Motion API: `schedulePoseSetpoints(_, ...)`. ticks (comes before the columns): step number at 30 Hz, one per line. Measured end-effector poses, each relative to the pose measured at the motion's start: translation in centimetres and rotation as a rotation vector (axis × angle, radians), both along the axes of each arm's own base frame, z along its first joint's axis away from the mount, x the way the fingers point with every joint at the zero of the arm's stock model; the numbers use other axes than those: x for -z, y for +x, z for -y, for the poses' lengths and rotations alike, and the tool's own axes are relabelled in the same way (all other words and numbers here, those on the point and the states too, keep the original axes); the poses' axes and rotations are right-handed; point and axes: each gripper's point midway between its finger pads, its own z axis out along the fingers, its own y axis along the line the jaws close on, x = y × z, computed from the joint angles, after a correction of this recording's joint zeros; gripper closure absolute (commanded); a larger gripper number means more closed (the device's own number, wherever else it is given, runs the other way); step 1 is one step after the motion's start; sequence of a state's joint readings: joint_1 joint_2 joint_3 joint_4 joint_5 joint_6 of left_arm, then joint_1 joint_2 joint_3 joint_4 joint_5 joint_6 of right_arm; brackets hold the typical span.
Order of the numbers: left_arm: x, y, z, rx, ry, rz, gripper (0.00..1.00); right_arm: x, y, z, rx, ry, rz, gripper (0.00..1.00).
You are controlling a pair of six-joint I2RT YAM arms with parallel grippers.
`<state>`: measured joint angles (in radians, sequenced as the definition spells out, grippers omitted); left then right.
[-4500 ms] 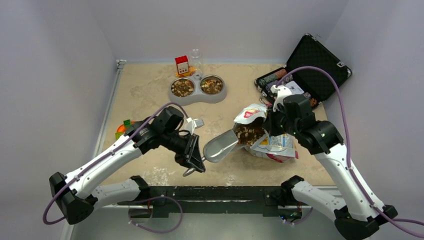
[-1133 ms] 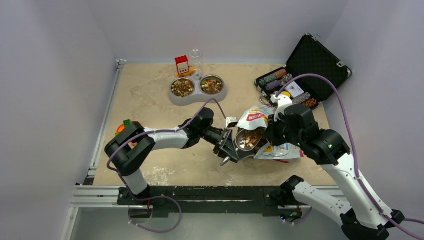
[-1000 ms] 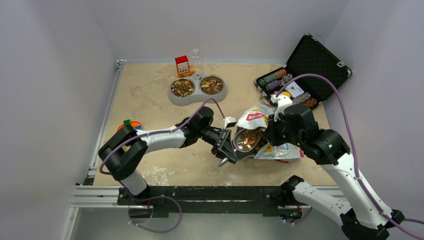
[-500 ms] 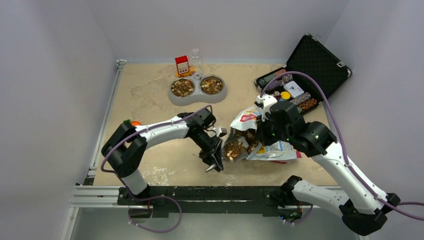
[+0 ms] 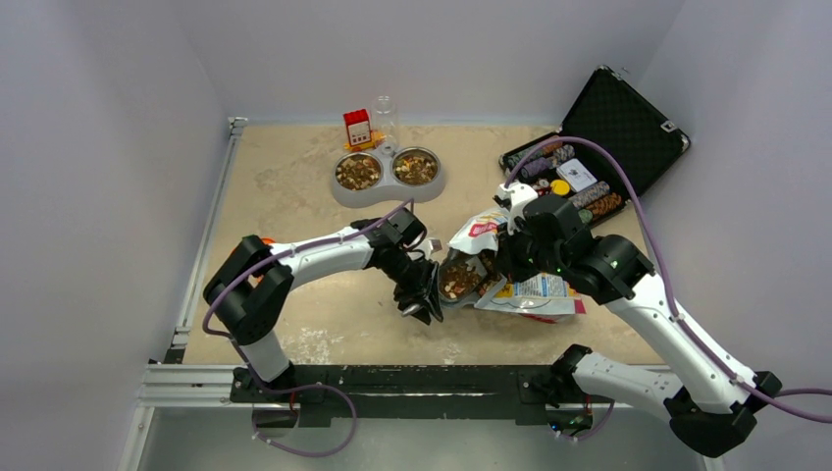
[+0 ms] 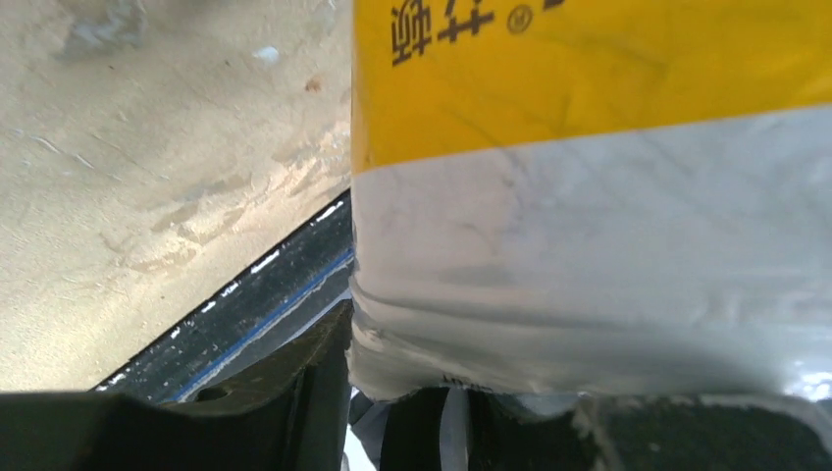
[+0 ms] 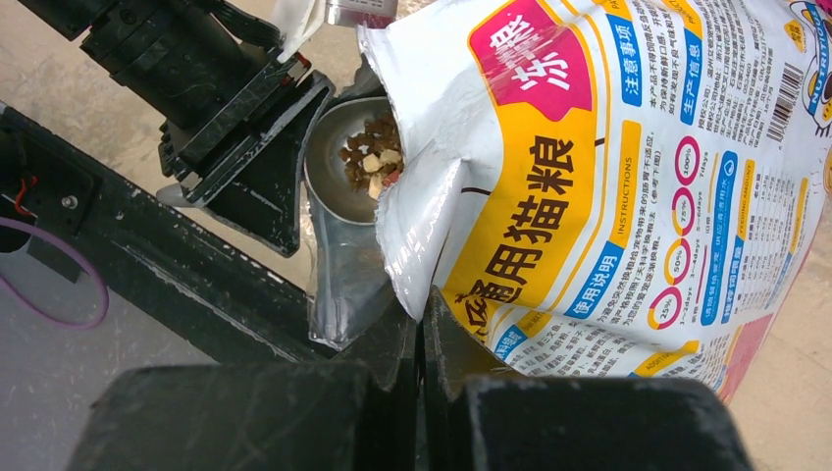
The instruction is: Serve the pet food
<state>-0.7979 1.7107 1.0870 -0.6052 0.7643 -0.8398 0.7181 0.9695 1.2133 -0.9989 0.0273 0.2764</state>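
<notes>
Pinching bag (image 7: 608, 196) edge: right fingers (image 7: 456, 368) | scoop (image 7: 338, 196) with pet food (image 7: 373, 157) at bag mouth

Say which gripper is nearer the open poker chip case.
Right. The right gripper, clamped on the food bag's edge, sits just in front of the case; the left gripper is farther off, beyond the bag's mouth beside the scoop.

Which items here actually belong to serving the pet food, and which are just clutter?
Part of the job: pet food, metal scoop, food bag, double bowl.
Just lying about: poker chip case, red box, clear bottle.
</notes>
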Motion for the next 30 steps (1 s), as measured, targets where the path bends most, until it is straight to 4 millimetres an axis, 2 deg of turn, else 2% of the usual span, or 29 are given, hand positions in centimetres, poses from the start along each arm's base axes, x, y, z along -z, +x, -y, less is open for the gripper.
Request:
schedulePoseSetpoints(7, 0.2, 1.1, -0.7, -0.063, 0.029, 0.088, 0.55, 0.0, 0.1, -0.1, 0.0, -0.002, -0.002, 1.0)
schedulePoseSetpoints(13, -1.5, 1.8, -2.3, -0.165, 0.011, 0.168, 0.59, 0.0, 0.1, -0.1, 0.0, -0.002, -0.003, 1.0)
schedulePoseSetpoints(17, -2.5, 2.4, -2.1, -0.203, -0.03, 0.19, 0.62, 0.0, 0.1, -0.1, 0.0, -0.002, -0.003, 1.0)
schedulePoseSetpoints(22, -2.2, 2.6, -1.7, -0.218, -0.037, 0.173, 0.66, 0.0, 0.1, -0.1, 0.0, -0.002, -0.003, 1.0)
schedulePoseSetpoints(24, -2.0, 2.6, -1.6, -0.218, -0.034, 0.169, 0.71, 0.0, 0.1, -0.1, 0.0, -0.002, -0.003, 1.0)
schedulePoseSetpoints(28, -2.1, 2.5, -1.3, -0.207, -0.051, 0.157, 0.99, -0.1, 0.0, -0.1, 0.0, 0.002, -0.006, 1.0)
schedulePoseSetpoints(30, -2.6, 2.6, -1.0, -0.2, -0.064, 0.167, 1.0, -0.1, 0.0, -0.2, -0.004, 0.005, -0.007, 1.0)
